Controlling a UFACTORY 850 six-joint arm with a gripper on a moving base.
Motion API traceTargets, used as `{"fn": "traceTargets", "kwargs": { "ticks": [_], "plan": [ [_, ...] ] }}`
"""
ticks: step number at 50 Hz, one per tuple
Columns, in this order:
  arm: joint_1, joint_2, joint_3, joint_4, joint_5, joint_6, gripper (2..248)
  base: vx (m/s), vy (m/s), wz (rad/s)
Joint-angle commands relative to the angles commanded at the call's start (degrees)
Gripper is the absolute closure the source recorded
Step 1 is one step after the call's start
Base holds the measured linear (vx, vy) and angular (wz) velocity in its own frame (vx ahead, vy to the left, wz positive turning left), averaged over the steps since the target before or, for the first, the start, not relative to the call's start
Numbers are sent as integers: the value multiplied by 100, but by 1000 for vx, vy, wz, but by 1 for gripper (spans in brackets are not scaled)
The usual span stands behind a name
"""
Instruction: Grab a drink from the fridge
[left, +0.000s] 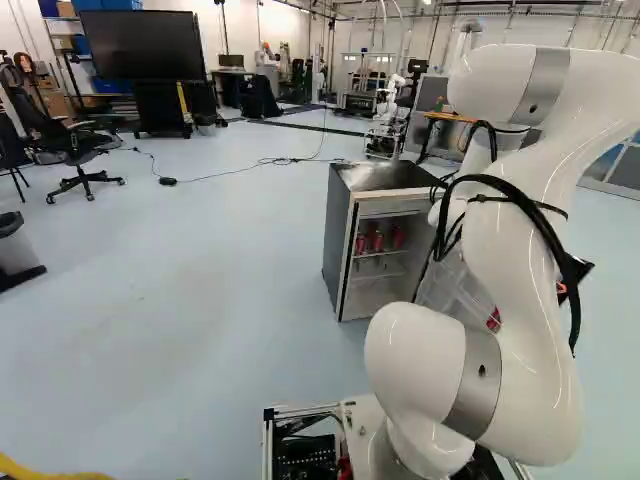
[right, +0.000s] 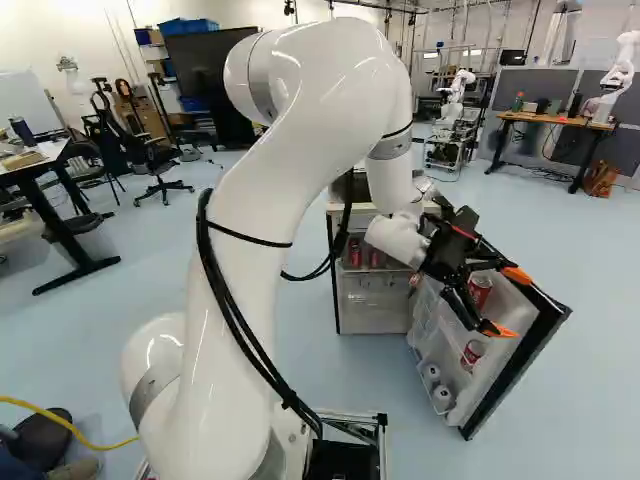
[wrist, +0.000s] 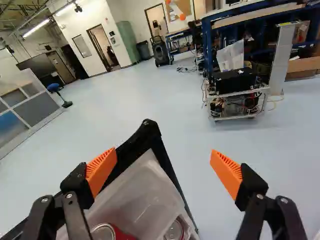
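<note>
My gripper stands over the opened door of the small fridge. In the wrist view the gripper is wide open and holds nothing. The door's black top corner shows between its orange pads, nearer one finger. Below lie a clear bin, a red can and a second can. In the right base view red cans and white-topped cans stand in the door's shelves. More red cans stand on an inner shelf, seen in the left base view.
A wheeled cart with equipment stands on the floor beyond the door in the wrist view. Another robot is behind the fridge, near a desk. A table and an office chair are at the left of the right base view.
</note>
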Motion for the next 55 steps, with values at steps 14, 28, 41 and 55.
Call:
{"fn": "traceTargets", "kwargs": {
  "ticks": [14,28,41,55],
  "plan": [
    [18,92,160,-338,0,0,3,0,0,0],
    [116,413,702,-978,0,0,3,0,0,0],
    [218,744,1230,-1742,0,0,3,0,0,0],
    [335,1117,1791,-2585,0,0,3,0,0,0]
  ]
}}
